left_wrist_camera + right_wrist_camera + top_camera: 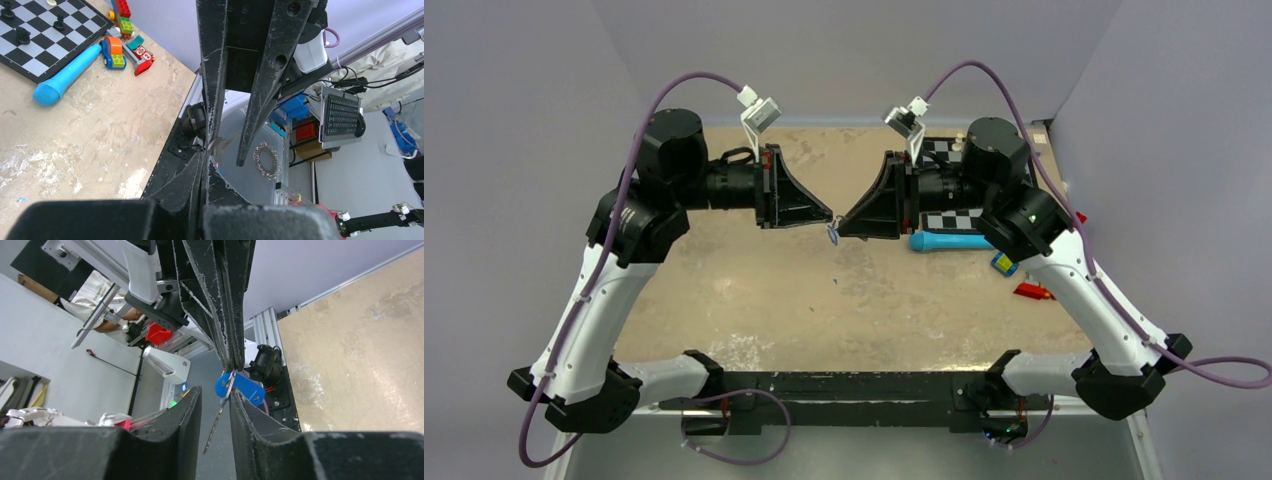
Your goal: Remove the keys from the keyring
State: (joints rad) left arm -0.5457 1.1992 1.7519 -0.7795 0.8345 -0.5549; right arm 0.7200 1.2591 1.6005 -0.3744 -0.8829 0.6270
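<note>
Right gripper (215,405) stands released around the thin keys (218,420), hanging midway between side edges of the counter (754,300); left gripper (232,365) clenches them above. Probably light, stiff, slippery: pinch the flat blade.

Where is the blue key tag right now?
Top view: mid-air above the table's middle. The blue key tag hangs from the shut left gripper, right beside the open right gripper.

Light even, diffuse from above, faint shadows on table (754,290); my own fingers (100,220) blur close to each wrist lens.
</note>
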